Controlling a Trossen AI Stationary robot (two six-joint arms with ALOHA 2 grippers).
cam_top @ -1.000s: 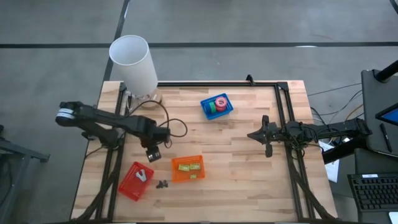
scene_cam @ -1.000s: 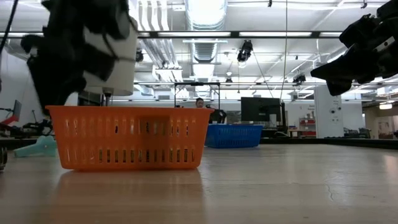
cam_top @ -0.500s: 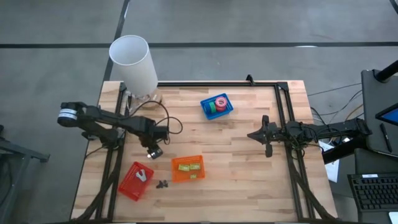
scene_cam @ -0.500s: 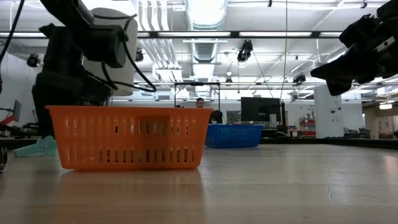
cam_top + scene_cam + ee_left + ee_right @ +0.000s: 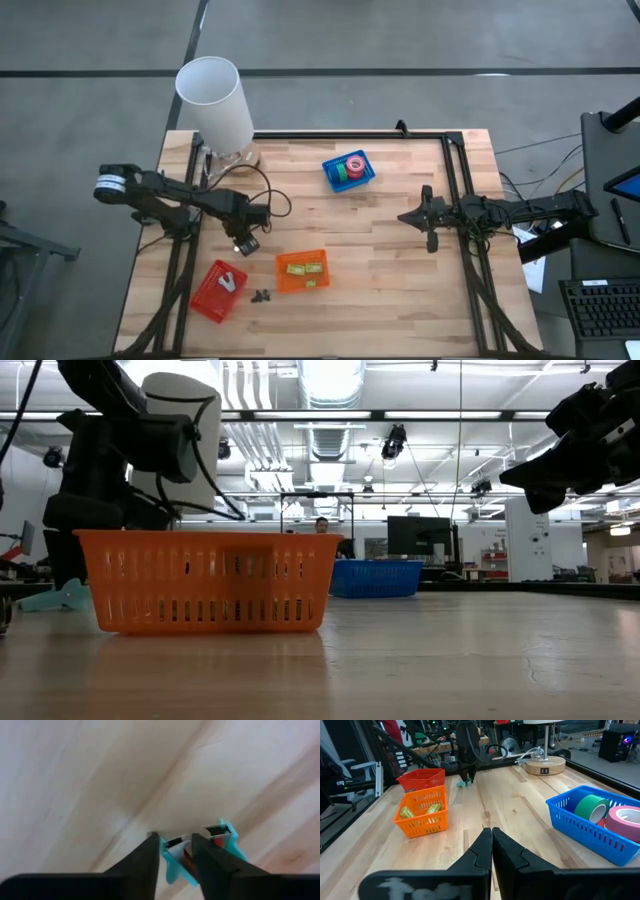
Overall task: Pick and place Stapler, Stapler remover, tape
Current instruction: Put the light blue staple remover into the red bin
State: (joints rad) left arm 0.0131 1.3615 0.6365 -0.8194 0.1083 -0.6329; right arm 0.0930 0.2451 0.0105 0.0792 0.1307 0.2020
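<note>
Left wrist view shows the left gripper (image 5: pixel 175 857) low over the wooden surface (image 5: pixel 100 780), its 2 dark fingers straddling a small teal plastic stapler remover (image 5: pixel 175 851), apparently pinching it. The step in hand looks like the pick-up. Next comes a lift and a carry to a bin, perhaps the red plastic basket (image 5: pixel 219 289). The right gripper (image 5: pixel 491 842) waits pressed together off to the side of the blue basket of tape rolls (image 5: pixel 349 169).
</note>
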